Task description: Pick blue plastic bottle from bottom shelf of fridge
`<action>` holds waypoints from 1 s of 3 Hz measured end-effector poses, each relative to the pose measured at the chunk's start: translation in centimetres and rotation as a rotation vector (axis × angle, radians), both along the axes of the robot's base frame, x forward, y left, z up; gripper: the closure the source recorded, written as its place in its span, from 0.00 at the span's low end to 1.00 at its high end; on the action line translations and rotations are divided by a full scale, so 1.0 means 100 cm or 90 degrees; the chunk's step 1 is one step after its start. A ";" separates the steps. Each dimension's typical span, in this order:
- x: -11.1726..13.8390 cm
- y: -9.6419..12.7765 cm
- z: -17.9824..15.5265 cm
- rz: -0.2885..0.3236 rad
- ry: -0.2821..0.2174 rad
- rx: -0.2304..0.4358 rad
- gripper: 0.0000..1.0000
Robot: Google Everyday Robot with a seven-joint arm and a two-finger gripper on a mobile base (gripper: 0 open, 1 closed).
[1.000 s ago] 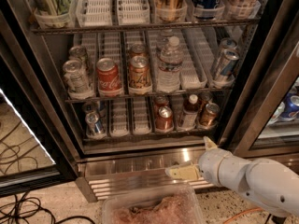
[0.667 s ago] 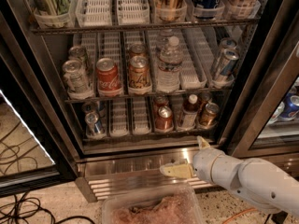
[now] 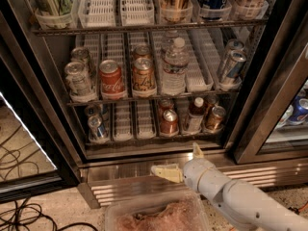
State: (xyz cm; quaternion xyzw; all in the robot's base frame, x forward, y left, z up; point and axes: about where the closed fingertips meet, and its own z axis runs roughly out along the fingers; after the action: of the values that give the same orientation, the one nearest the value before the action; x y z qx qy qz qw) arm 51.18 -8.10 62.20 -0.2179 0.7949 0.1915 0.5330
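The blue plastic bottle (image 3: 194,115), with a white cap and pale label, stands upright on the bottom shelf (image 3: 130,137) of the fridge (image 3: 53,100), right of centre between two copper-coloured cans. My gripper (image 3: 181,160) is on a white arm coming from the lower right. It hangs in front of the ribbed steel base panel, below the shelf and slightly left of the bottle. Its fingers are spread wide, one pointing left and one (image 3: 197,151) pointing up, and hold nothing.
Copper cans (image 3: 169,121) (image 3: 215,118) flank the bottle; silver cans (image 3: 97,127) stand at the shelf's left. The rack above holds a clear water bottle (image 3: 174,67) and cans. A clear plastic bin (image 3: 156,214) sits on the floor below. The fridge door frame (image 3: 269,105) is to the right, and cables (image 3: 19,215) lie at lower left.
My gripper and arm have moved left along the base panel, closer to below the bottle. The fingers stay spread. Nothing on the shelves has moved.
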 end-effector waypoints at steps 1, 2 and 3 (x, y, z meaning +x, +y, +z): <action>0.010 0.010 -0.011 -0.039 -0.063 -0.007 0.00; 0.031 -0.004 -0.021 -0.095 -0.124 -0.065 0.00; 0.051 -0.031 -0.026 -0.145 -0.159 -0.114 0.00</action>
State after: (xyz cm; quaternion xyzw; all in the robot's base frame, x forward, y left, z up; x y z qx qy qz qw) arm 56.33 -11.20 59.59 -0.1952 0.7560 0.0301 0.6240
